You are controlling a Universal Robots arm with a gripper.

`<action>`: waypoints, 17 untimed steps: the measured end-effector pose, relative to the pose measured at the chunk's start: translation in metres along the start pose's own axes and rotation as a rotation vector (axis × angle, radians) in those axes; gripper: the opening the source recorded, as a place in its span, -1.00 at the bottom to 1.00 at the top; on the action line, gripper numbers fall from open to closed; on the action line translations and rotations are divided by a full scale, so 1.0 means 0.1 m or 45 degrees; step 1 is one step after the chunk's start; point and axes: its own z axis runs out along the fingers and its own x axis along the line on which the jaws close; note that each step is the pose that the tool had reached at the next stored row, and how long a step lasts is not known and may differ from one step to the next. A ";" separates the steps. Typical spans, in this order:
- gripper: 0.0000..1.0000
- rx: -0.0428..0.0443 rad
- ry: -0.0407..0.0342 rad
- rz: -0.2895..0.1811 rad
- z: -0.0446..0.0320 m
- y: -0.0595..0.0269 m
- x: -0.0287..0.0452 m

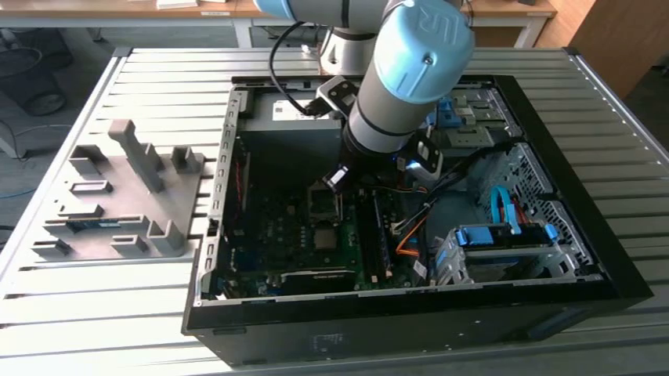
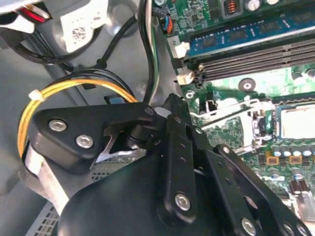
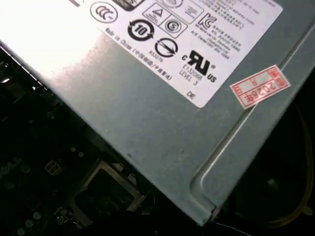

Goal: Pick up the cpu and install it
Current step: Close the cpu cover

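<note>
Open computer case [image 1: 418, 313] on the slatted bench [image 1: 157, 70]. Motherboard [image 1: 303, 243] lies flat inside. The arm reaches down into it, claw [image 1: 337, 180] low over the CPU socket [image 1: 324, 205]; the socket frame also shows in the second wrist view [image 2: 295, 120]. Claw is shut on nothing; the CPU sits in its socket. Grey parts rack [image 1: 115, 196] beside the case. Power supply [image 3: 162, 88] beyond.

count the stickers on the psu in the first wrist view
2: a big white label across the psu's grey face, and a small red sticker just beside it. More may be out of frame.
</note>
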 end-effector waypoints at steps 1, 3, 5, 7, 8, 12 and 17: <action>-0.80 0.001 0.0016 -0.003 -0.006 -0.013 0.024; -0.80 0.006 0.0051 -0.010 -0.021 -0.025 0.066; -0.80 0.007 0.0029 -0.011 -0.032 -0.011 0.078; -0.80 0.009 0.0009 -0.013 -0.044 0.002 0.087; -0.80 0.010 -0.0002 -0.013 -0.049 0.008 0.092; -0.80 0.014 -0.0042 -0.015 -0.068 0.034 0.112; -0.80 0.019 -0.0094 -0.019 -0.115 0.076 0.140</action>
